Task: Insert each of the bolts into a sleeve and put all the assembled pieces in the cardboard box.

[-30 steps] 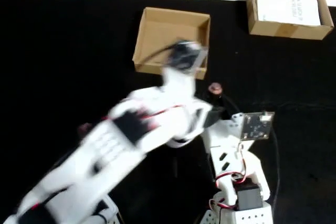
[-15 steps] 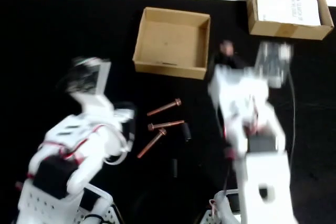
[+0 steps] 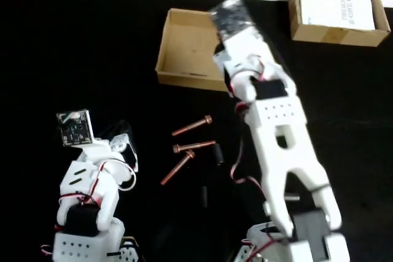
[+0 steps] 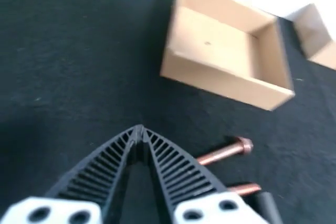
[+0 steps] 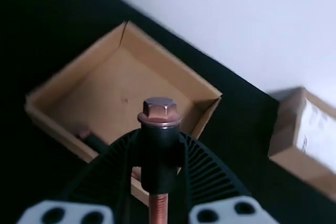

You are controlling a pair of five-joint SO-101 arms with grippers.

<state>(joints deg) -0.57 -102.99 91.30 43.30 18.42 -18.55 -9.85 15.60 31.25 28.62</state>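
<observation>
The right arm (image 3: 276, 127) stretches forward over the black tabletop (image 3: 73, 59), with its wrist above the right side of the open cardboard box (image 3: 187, 44). The left arm (image 3: 89, 179) is folded at the near left. Three copper bolts (image 3: 192, 125) lie between the arms, and a black sleeve (image 3: 218, 153) lies just beside the middle one.

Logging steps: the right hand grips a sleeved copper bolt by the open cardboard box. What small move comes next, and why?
Probably ease the right hand farther over the open brown cardboard box: its copper bolt sits in a black sleeve, ready for dropping.
</observation>
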